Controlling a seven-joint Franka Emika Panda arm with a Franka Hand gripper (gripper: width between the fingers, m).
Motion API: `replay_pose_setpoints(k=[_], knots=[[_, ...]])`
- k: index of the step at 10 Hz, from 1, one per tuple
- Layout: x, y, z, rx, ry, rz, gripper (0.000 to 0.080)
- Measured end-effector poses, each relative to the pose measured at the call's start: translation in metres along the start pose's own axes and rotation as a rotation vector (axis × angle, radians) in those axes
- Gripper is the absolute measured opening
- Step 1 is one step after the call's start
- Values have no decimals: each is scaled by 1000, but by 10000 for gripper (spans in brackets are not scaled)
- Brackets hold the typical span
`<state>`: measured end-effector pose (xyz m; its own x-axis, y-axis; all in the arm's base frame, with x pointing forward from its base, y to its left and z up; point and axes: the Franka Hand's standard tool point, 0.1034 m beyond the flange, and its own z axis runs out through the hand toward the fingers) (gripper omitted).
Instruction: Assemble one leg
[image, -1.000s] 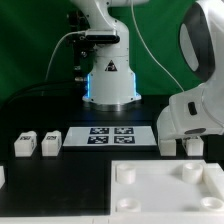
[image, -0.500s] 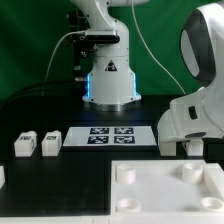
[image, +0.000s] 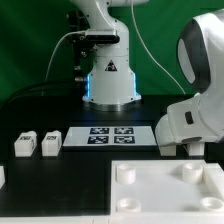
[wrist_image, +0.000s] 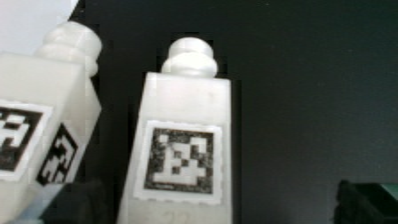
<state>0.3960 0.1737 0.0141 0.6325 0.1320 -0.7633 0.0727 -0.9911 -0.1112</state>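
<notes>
In the wrist view a white leg (wrist_image: 187, 130) with a square tag lies between my open gripper's (wrist_image: 201, 208) dark fingers (wrist_image: 370, 198). A second leg (wrist_image: 45, 110) lies close beside it. In the exterior view my gripper (image: 182, 150) hangs low over the table at the right, and the hand hides most of these two legs. Two more legs (image: 24, 145) (image: 50, 143) stand side by side at the exterior view's left. The jaws stand wide apart and hold nothing.
The marker board (image: 110, 134) lies at mid-table in front of the robot base (image: 108, 85). A large white tray with round sockets (image: 165, 195) fills the front right. Another white part (image: 2, 177) shows at the left edge.
The hand has sunk a little lower toward the table and shifted slightly to the exterior view's left. The jaws stay open. The legs have not moved.
</notes>
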Motion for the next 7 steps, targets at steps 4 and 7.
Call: replay_pose_setpoints(k=[4, 7], knots=[[1, 0, 2, 0, -1, 0, 389], [1, 0, 2, 0, -2, 0, 291]])
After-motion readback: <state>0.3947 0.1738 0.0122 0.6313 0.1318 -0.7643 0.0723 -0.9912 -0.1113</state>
